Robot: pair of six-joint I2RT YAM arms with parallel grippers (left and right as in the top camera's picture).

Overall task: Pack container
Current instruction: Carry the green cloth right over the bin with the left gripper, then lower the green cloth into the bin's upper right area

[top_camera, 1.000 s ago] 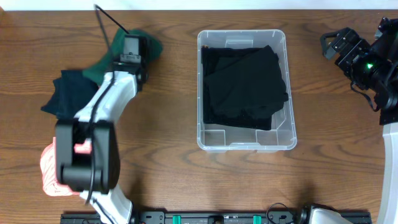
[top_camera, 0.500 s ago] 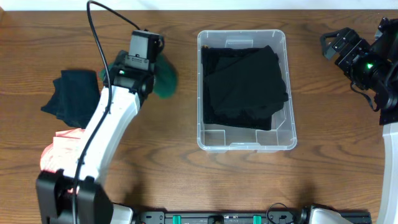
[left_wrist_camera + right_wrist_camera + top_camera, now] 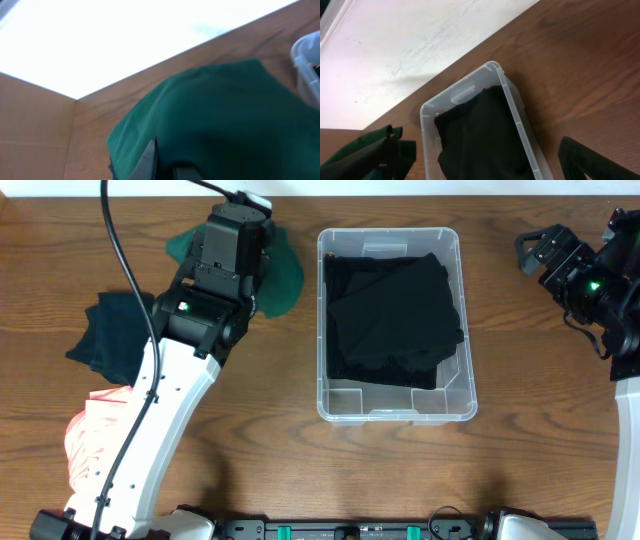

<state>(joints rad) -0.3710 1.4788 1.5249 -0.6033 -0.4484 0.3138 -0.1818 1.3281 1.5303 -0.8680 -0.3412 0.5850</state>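
A salmon-pink cloth [image 3: 85, 442] lies crumpled at the 8 o'clock edge of the wooden bench [image 3: 540, 390]. Just toward 12 o'clock from it sits a dark navy cloth [image 3: 108, 340], at about 9 o'clock on the bench. The left arm [image 3: 165, 410] reaches over both of them from the 7 o'clock corner toward 11 o'clock.

The left pincer [image 3: 165, 169] is closed on a green cloth [image 3: 285, 275]. In the left wrist view the fabric drapes over the fingers and fills about a third of the frame. From overhead the cloth spills out on both sides of the wrist, and its 3 o'clock edge is just beside the container's wall.

The container [image 3: 395, 416] stands at the middle of the bench, its long sides running 12 to 6 o'clock. A folded black cloth [image 3: 395, 315] covers most of its floor, and a bare strip shows at the 6 o'clock end.

The right pincer [image 3: 537, 243] hangs at 2 o'clock, well apart from the container. Its fingers are spread wide and hold nothing.
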